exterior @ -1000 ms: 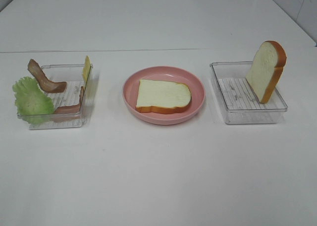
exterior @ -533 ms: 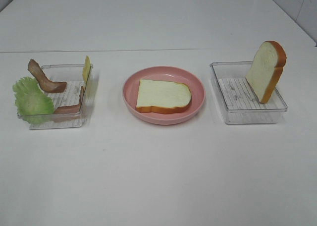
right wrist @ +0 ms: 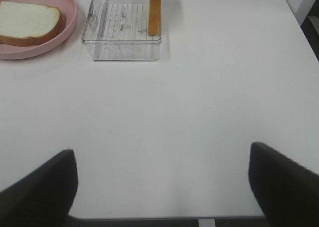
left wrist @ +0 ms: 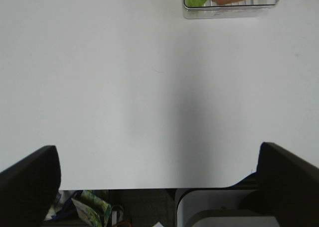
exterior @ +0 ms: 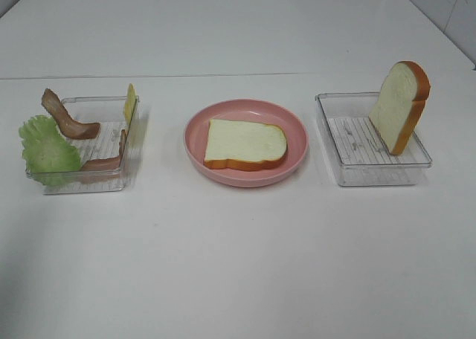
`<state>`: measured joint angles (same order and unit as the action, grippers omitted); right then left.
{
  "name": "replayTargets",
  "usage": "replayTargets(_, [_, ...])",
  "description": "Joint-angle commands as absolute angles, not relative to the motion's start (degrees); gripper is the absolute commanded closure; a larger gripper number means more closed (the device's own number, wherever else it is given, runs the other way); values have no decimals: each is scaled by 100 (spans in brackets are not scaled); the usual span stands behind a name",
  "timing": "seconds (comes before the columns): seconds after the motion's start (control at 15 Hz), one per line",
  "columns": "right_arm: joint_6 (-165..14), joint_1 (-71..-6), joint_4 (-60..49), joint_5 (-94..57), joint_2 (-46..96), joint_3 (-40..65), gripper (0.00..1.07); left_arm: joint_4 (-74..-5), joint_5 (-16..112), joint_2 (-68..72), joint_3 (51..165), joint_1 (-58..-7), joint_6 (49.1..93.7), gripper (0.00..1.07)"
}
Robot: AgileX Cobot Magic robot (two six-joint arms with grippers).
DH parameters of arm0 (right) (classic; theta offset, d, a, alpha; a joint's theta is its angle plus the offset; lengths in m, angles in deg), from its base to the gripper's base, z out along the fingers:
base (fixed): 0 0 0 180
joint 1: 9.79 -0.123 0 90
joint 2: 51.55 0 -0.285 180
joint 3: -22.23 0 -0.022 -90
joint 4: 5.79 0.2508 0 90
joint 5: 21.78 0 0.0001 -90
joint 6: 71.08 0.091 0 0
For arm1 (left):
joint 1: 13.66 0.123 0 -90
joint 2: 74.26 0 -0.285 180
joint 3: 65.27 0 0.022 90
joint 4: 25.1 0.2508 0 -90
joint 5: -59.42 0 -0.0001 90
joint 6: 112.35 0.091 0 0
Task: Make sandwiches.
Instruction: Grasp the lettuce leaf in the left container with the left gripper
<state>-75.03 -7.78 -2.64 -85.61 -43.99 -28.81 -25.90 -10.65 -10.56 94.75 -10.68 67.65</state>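
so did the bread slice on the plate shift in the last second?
No. The bread slice lies flat in the same spot on the pink plate, crust edge toward the camera, with the same margins to the rim all round.

Centre: round pink plastic plate [exterior: 297,133] on the white desk [exterior: 238,265], between two trays and well apart from each.
On the plate: thick cream-faced toy bread slice with orange-brown crust [exterior: 245,143], lying flat.
Right of the plate: clear plastic ribbed tray [exterior: 349,142].
In the right tray: second toy bread slice [exterior: 399,107], standing on edge toward the rear right.
Left of the plate: second clear plastic tray [exterior: 82,184].
Left tray, front left: ruffled light-green toy lettuce leaf [exterior: 48,149] – draped over the left wall.
Left tray, rear left: brown toy bacon strip [exterior: 67,120], behind the leaf, rising over the corner.
Left tray, front right: second bacon strip [exterior: 104,163], beside the right wall.
Left tray, rear right: thin yellow toy cheese slice [exterior: 130,102], upright against the right wall.
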Motion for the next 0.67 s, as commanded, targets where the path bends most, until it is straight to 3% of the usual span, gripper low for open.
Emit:
replayTargets(0.07, [-7538, -761, -258, -8486, -4577, -2903, 18, -2556, -1593, 835, 10569, -1085, 6954, 6])
replayTargets(0.27, [-7538, -761, -258, -8486, -4577, -2903, 18, -2510, -1593, 2743, 12024, -1234, 6942, 6])
replayTargets(0.67, [-7538, -761, -258, -8486, -4577, -2903, 18, -2407, -1593, 4743, 13239, -1830, 6433, 7])
